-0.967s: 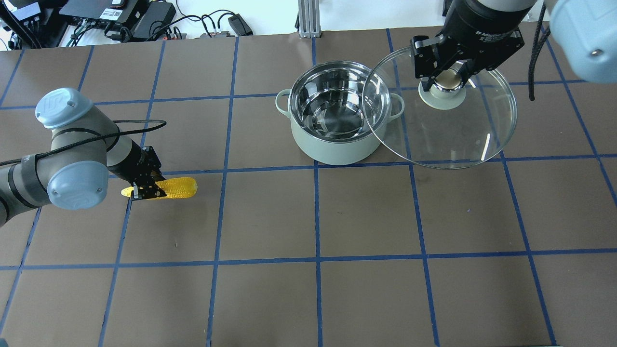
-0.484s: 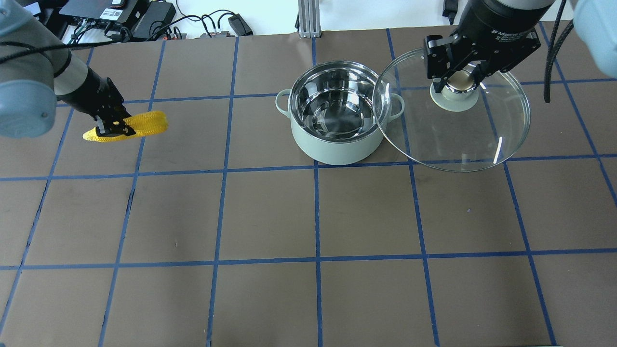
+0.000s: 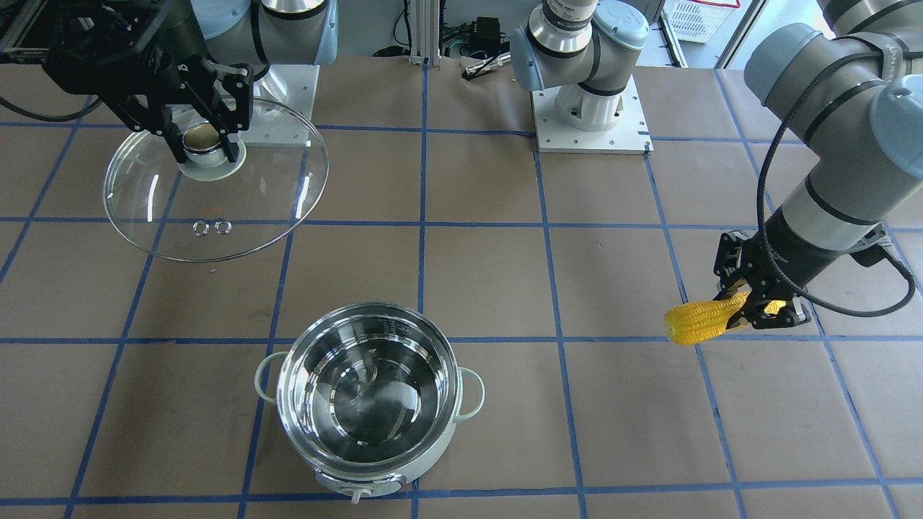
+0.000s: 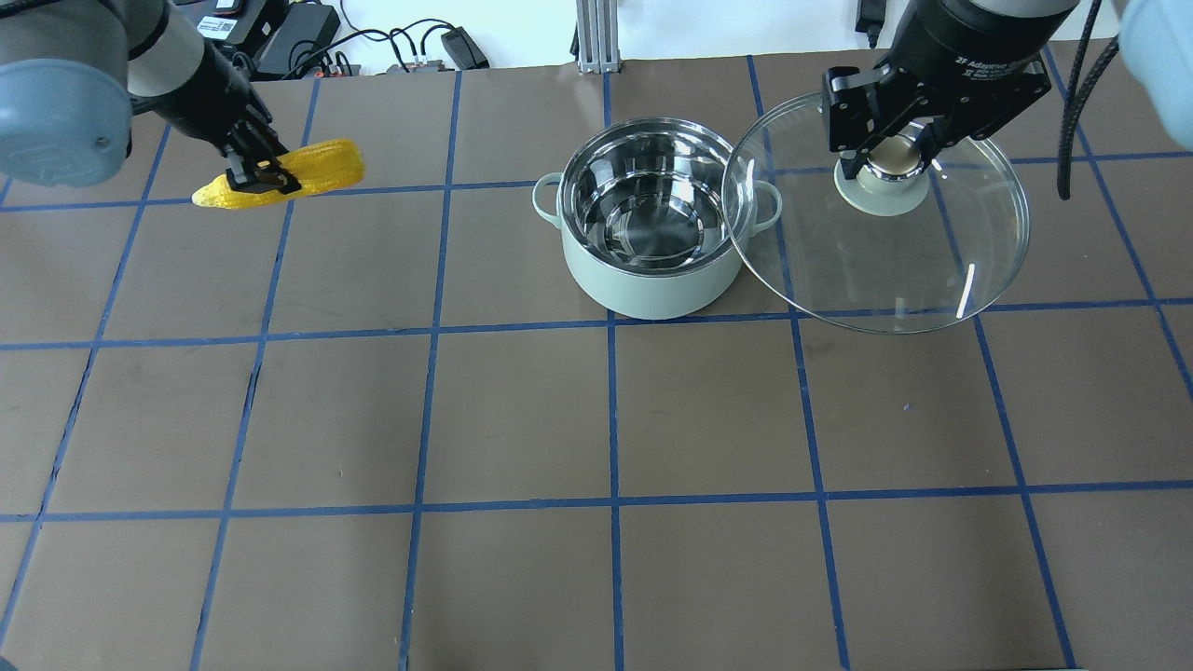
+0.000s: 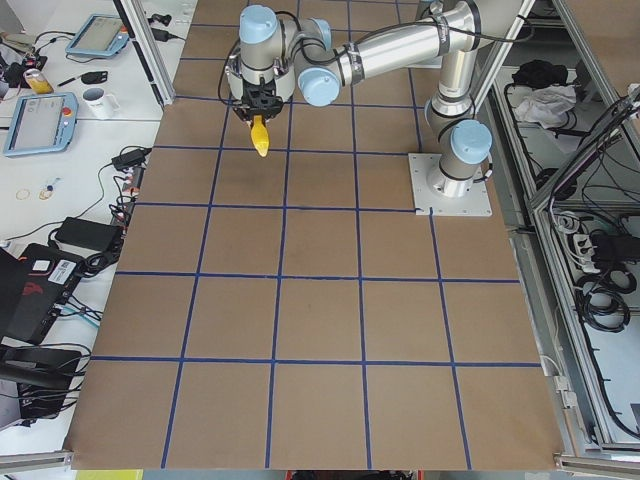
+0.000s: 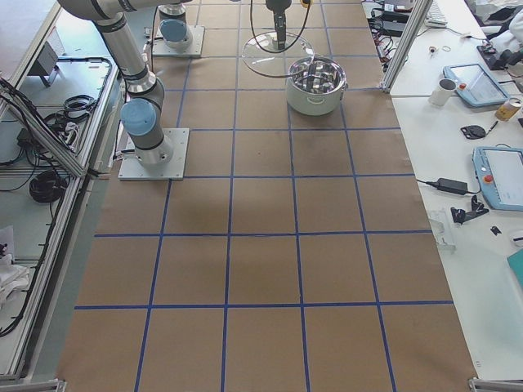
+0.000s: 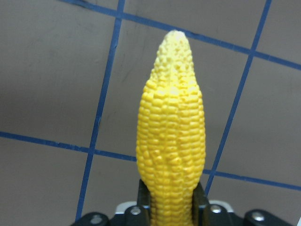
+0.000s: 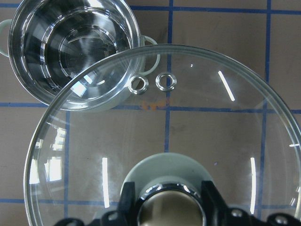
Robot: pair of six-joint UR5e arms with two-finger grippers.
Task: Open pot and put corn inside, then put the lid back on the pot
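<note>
corn [image 4: 280,173] carried nearer pot [image 4: 643,284], well apart from rim, lid [image 4: 895,270] aloft alongside

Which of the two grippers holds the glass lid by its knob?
The right gripper, beside the open pot: it is shut on the lid. The left gripper holds the corn instead.

Table: I see a brown paper-covered table [image 4: 522,419] with a blue tape grid.
Electronics: black boxes and cables [image 4: 298,37], 11 o'clock.
Frame: silver aluminium post [image 4: 590,37], 12 o'clock.
</note>
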